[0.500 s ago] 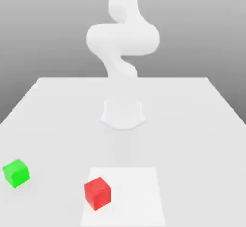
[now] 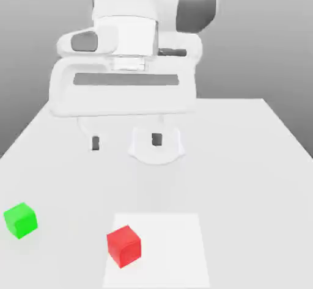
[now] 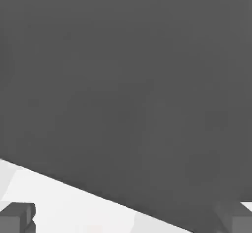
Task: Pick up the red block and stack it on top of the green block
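Note:
The red block (image 2: 124, 245) rests near the table's front edge, on the corner of a brighter white square patch (image 2: 165, 251). The green block (image 2: 20, 220) sits apart from it, toward the exterior view's left. My gripper (image 2: 126, 140) hangs high above the table, well behind both blocks and in front of the arm's base. It is open, its two dark fingertips (image 2: 95, 142) spread wide with nothing between them. In the hand view the gripper (image 3: 127, 221) shows as two grey fingertips (image 3: 17, 217) at the far corners, over a strip of white table (image 3: 59, 197).
The round white base of the arm (image 2: 156, 146) stands at mid-table behind the gripper. The white table (image 2: 244, 159) stretches wide to the exterior view's right. A dark grey background lies beyond it.
The arm has swung forward and down, bringing the hand and its spread fingers large into the exterior view. Both blocks lie where they were.

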Robot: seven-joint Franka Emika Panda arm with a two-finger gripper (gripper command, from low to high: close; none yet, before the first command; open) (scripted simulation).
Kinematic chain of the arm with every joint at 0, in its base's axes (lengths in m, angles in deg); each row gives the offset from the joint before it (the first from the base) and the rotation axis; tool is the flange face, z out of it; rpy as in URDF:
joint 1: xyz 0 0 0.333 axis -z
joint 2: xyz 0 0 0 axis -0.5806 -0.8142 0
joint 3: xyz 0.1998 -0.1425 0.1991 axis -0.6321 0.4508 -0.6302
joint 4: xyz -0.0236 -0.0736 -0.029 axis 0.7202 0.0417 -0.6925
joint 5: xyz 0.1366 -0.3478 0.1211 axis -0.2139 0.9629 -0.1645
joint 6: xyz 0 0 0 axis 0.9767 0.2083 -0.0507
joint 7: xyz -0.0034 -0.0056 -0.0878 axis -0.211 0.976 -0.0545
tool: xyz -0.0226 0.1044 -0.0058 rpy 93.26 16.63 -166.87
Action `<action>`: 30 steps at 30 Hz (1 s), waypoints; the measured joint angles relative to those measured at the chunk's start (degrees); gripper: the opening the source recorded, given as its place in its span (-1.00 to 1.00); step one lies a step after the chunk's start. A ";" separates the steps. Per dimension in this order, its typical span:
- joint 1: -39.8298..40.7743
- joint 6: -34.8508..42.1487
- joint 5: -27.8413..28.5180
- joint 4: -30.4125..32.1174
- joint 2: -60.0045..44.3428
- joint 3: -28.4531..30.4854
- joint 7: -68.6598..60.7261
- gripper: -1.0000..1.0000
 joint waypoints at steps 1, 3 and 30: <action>0.02 -1.02 -0.45 0.76 -2.10 0.31 -2.16 0.00; 0.34 -3.04 -1.47 2.29 -6.31 0.77 -6.56 0.00; 11.62 -4.16 -3.87 3.38 -14.69 5.90 -15.01 -1.00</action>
